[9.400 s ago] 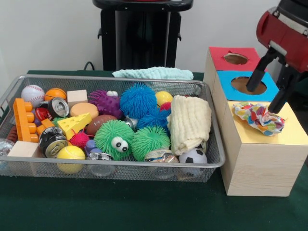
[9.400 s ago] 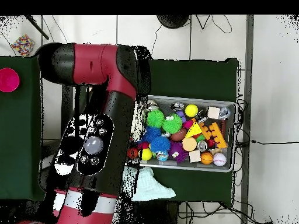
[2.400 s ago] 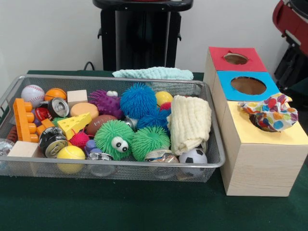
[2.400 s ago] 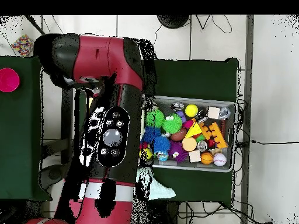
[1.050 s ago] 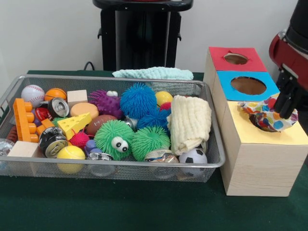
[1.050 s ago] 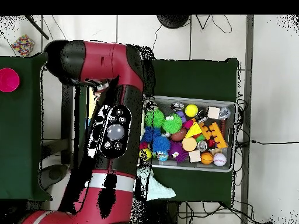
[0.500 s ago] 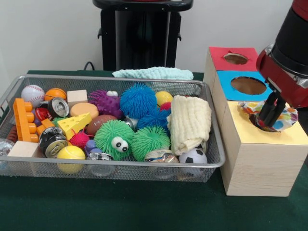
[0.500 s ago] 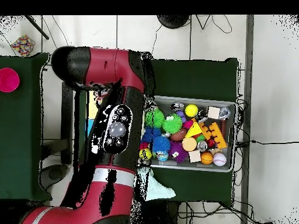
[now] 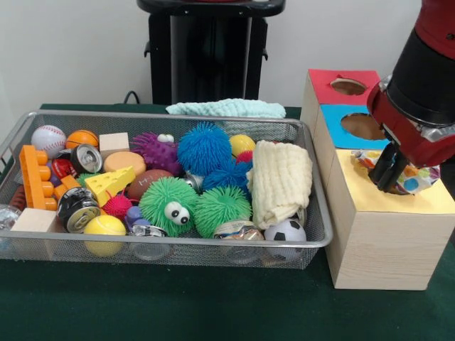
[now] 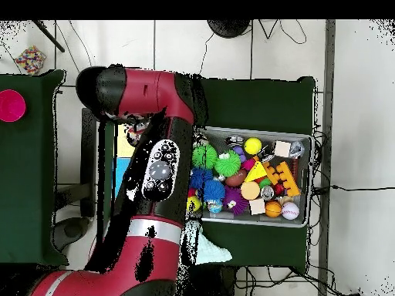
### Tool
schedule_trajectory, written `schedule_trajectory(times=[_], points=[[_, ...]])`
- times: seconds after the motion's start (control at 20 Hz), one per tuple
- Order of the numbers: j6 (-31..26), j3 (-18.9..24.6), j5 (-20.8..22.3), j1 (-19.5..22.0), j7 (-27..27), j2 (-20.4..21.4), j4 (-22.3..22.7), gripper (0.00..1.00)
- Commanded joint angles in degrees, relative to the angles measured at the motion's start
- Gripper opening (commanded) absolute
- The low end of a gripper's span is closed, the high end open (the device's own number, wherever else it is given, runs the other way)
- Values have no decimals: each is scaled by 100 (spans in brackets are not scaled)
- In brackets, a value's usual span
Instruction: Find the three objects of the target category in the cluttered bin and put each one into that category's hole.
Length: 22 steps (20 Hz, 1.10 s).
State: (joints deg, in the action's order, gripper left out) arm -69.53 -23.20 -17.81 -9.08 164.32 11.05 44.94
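Lowered since before onto the colourful cloth (image 9: 412, 174) over the yellow hole, the end effector (image 9: 389, 172), its fingers closed, should push straight down.

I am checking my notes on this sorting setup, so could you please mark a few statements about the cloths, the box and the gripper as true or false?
1. The colourful cloth lies over the hole in the yellow section of the box. True.
2. The gripper hangs above the wire basket. False: it is down at the colourful cloth on the box.
3. A cream cloth lies inside the basket. True.
4. The blue section's hole is plugged with a ball. False: nothing shows in it.
5. The soccer ball sits on the red section. False: it is in the basket.
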Motion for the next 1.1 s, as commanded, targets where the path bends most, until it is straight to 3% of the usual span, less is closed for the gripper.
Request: schedule_trajectory(times=[0.05,0.35,0.65,0.7,0.8,0.9,1.1], points=[[-719,792,20,254,-400,-5,901,0],[-1113,920,7,331,-409,129,946,0],[-1137,861,65,311,-266,362,999,0],[-980,703,156,254,-131,427,944,0],[-1262,425,325,173,27,576,656,0],[-1601,437,227,166,208,720,523,0],[-1730,508,49,174,500,802,259,0]])
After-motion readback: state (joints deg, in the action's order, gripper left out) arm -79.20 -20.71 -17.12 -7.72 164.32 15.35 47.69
